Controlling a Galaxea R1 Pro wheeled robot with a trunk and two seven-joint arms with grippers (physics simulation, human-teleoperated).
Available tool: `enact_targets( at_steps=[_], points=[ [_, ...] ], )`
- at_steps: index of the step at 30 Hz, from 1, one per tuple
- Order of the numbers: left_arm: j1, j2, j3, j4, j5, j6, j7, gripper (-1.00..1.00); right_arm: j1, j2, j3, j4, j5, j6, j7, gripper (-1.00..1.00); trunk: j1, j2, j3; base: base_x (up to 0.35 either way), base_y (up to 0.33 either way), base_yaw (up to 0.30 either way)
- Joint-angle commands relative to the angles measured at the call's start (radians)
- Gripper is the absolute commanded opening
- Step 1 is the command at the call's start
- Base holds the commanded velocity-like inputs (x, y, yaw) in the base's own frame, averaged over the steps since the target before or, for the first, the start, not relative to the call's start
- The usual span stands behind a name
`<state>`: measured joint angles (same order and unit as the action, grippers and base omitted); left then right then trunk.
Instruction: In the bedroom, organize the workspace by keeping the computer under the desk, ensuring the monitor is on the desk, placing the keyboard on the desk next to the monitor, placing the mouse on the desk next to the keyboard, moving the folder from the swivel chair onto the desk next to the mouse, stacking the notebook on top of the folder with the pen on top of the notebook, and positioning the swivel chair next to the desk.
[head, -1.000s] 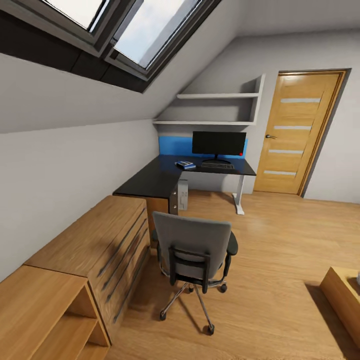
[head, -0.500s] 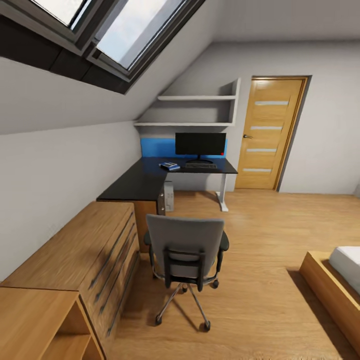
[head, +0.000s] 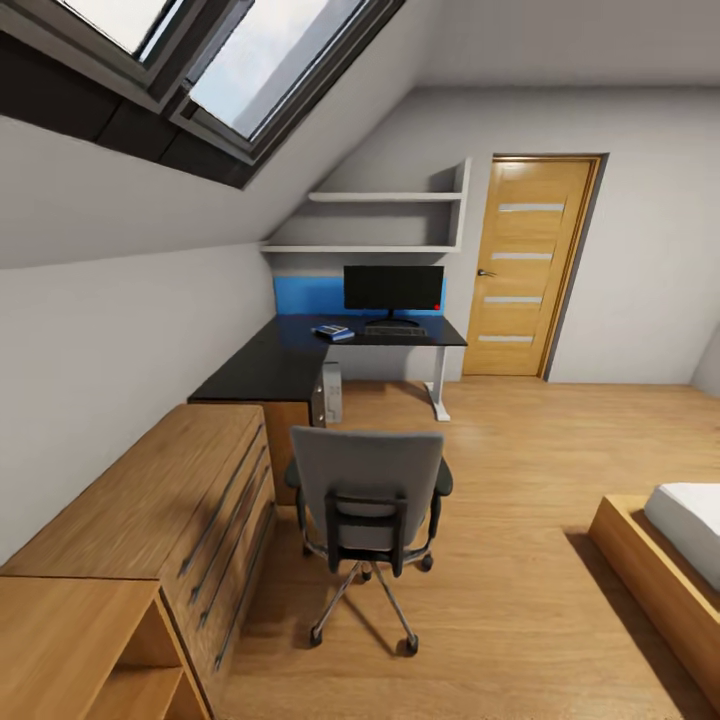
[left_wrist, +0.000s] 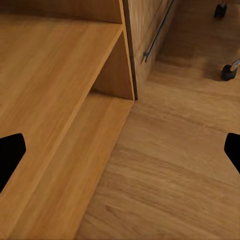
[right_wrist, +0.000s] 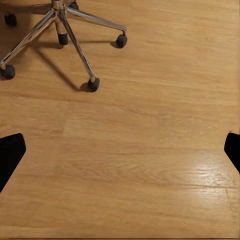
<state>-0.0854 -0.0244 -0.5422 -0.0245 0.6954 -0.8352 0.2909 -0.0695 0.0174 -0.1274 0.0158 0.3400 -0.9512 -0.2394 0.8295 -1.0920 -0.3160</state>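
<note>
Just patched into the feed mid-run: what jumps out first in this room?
The grey swivel chair stands mid-floor with its back to the camera, beside the low oak dresser. Beyond it, the black L-shaped desk carries the monitor against a blue back panel. A dark-framed skylight cuts the sloped wall overhead.

The head camera looks across the bedroom from high up, toward the far-off surface (head: 330, 345). Both wrist cameras point down near the floor (right_wrist: 150, 150); the swivel chair (head: 368, 500) base appears in all three.

Both black two-fingered grippers, left (left_wrist: 120, 150) and right (right_wrist: 120, 150), point downward with fingertips (left_wrist: 11, 152) spread wide apart, holding nothing.
</note>
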Motion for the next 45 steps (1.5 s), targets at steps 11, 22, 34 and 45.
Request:
enact_targets(
  at_steps=[11,22,34,45],
  points=[
    [-0.001,0.0,-0.009,0.0,-0.001,-0.001,0.01,1.0,-0.001,0.026,-0.009,0.001,0.009,0.001,-0.007,1.0,0.0,-0.001,-0.001,-0.02,0.092,-0.001],
    [-0.001,0.0,-0.009,0.0,-0.001,-0.001,0.01,1.0,-0.001,0.029,-0.011,0.002,0.009,0.003,-0.006,1.0,0.0,-0.001,0.0,-0.001,0.042,-0.042],
    [-0.001,0.0,-0.01,0.0,-0.001,-0.001,0.01,1.0,-0.001,0.028,-0.012,0.002,0.008,0.003,-0.007,1.0,0.0,-0.001,0.002,-0.007,0.006,-0.114],
    [-0.001,0.0,-0.01,0.0,-0.001,-0.001,0.009,1.0,-0.001,0.026,-0.015,0.001,0.008,0.005,-0.008,1.0,0.0,-0.001,0.003,-0.111,0.076,-0.004]
  ],
)
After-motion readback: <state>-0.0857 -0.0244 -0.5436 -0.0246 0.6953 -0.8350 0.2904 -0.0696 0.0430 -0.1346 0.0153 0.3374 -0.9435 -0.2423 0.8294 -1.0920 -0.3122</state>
